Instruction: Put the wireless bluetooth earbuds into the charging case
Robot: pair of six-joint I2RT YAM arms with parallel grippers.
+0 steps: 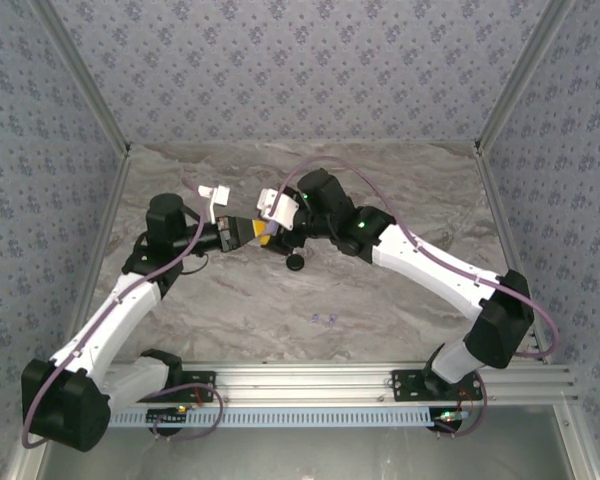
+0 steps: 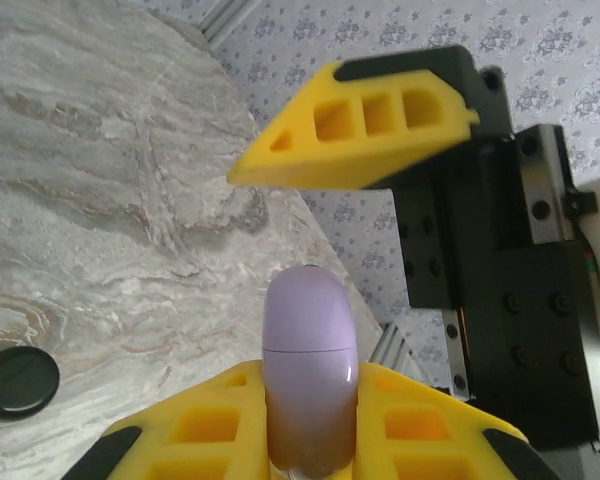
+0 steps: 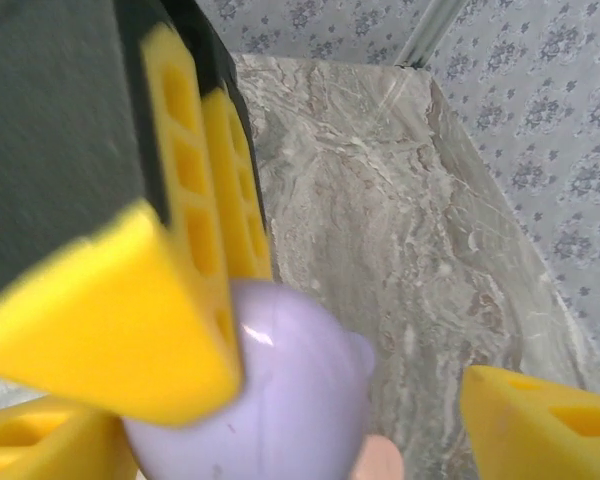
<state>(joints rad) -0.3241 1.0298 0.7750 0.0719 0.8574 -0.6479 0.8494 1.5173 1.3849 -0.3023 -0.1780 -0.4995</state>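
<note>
A closed lilac charging case (image 2: 310, 340) stands on edge between the yellow fingers of my left gripper (image 2: 310, 410), which is shut on it above the marble table. In the right wrist view the same case (image 3: 280, 400) sits between the spread fingers of my right gripper (image 3: 340, 395). That gripper is open: one finger (image 3: 110, 320) is blurred against the case and the other finger (image 3: 540, 420) stands well clear. The two grippers meet at mid-table, left gripper (image 1: 242, 232) and right gripper (image 1: 277, 230). The earbuds lie on the table in front of the grippers.
A round black case (image 1: 295, 262) lies closed on the table (image 1: 380, 200) just in front of the grippers, black case (image 2: 18, 382). A pale pink rounded thing (image 3: 382, 460) peeks out below the lilac case. Patterned walls enclose the table on three sides.
</note>
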